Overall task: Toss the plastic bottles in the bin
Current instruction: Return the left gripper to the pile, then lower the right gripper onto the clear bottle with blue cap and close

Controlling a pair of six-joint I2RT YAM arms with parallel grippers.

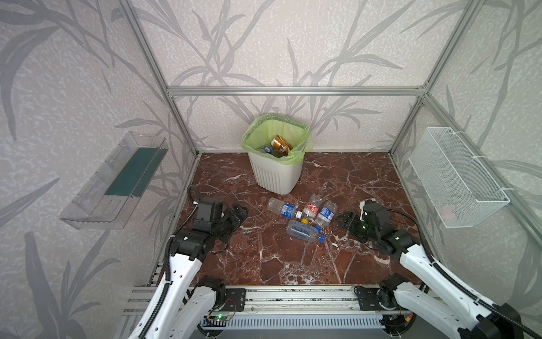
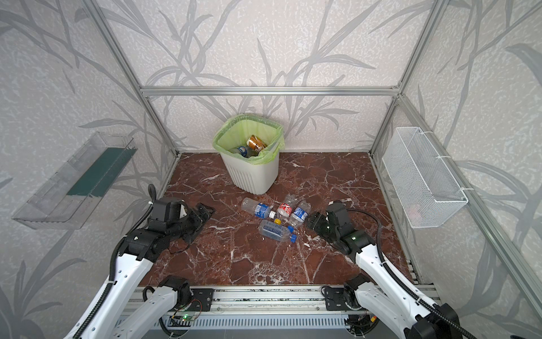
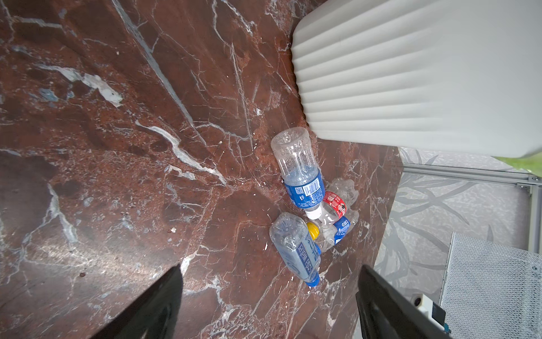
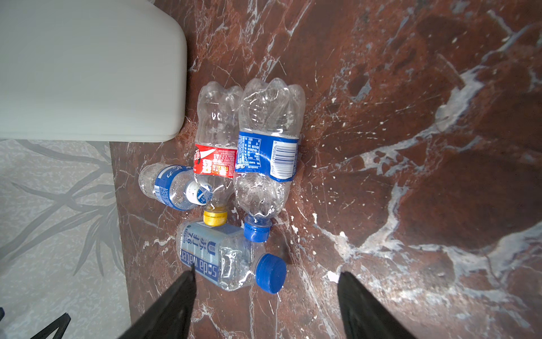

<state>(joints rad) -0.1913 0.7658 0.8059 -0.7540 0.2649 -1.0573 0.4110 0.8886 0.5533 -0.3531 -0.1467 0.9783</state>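
The white ribbed bin (image 1: 275,176) (image 2: 249,176) with its green bag stands at the back of the marble floor. It holds a brown-gold bottle (image 1: 280,143) and blue-labelled ones. Several plastic bottles lie in a cluster in front of it: a blue-labelled one (image 1: 283,208) (image 3: 302,176), a red-labelled one (image 1: 311,207) (image 4: 217,141), another blue-labelled one (image 1: 326,213) (image 4: 268,141) and a soda water bottle (image 1: 303,232) (image 4: 217,258). My left gripper (image 1: 240,212) (image 3: 271,266) is open, left of the cluster. My right gripper (image 1: 346,218) (image 4: 267,272) is open, just right of the soda water bottle's blue cap.
A clear plastic tray (image 1: 114,182) hangs on the left wall. A white wire-mesh basket (image 1: 457,179) hangs on the right wall. Aluminium frame posts line the floor's edges.
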